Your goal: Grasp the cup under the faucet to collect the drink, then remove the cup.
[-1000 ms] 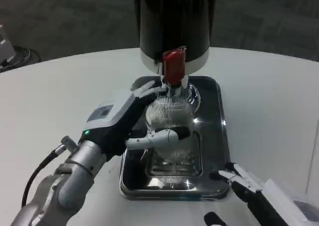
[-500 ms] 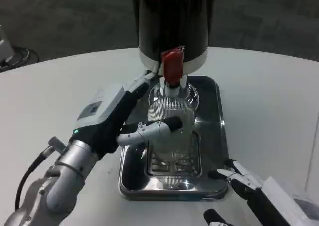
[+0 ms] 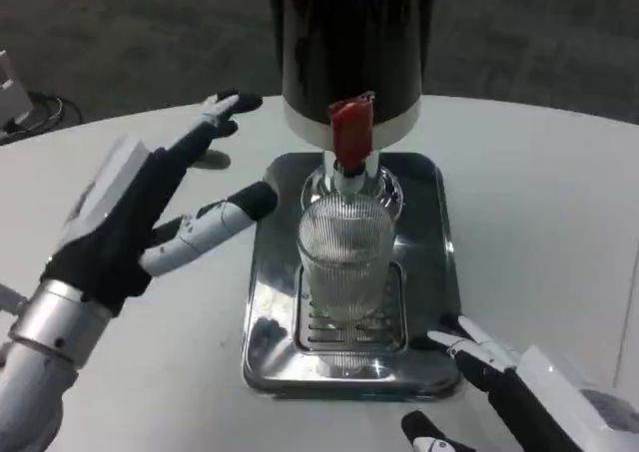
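Head view looks down on a white table (image 3: pixel 559 193) with dark carpeted floor beyond its curved far edge. Largest on it is the black drink dispenser (image 3: pixel 349 43), a tall dark cylinder with a pale band around its base, standing at the far end of a shiny steel drip tray (image 3: pixel 439 232). A red tap lever (image 3: pixel 349 133) sticks out from the band, and below it the chrome faucet (image 3: pixel 347 178) points down.

The left hand (image 3: pixel 150 213) comes next in size, raised over the table to the left of the tray. Its fingers are partly spread and hold nothing; one long finger reaches toward the dispenser's left side, another lies toward the tray's left rim, its dark tip close to the cup but apart from it. The silver forearm runs off the lower left corner.

The cup (image 3: pixel 345 257), a clear ribbed glass, stands upright on the slotted grate in the middle of the tray, directly under the faucet, with its rim just below the spout. Whether it has any drink in it cannot be told.

The right hand (image 3: pixel 499 372) shows at the lower right, just beside the tray's near right corner. Its white and black fingers are apart and empty, one tip pointing toward the tray rim.
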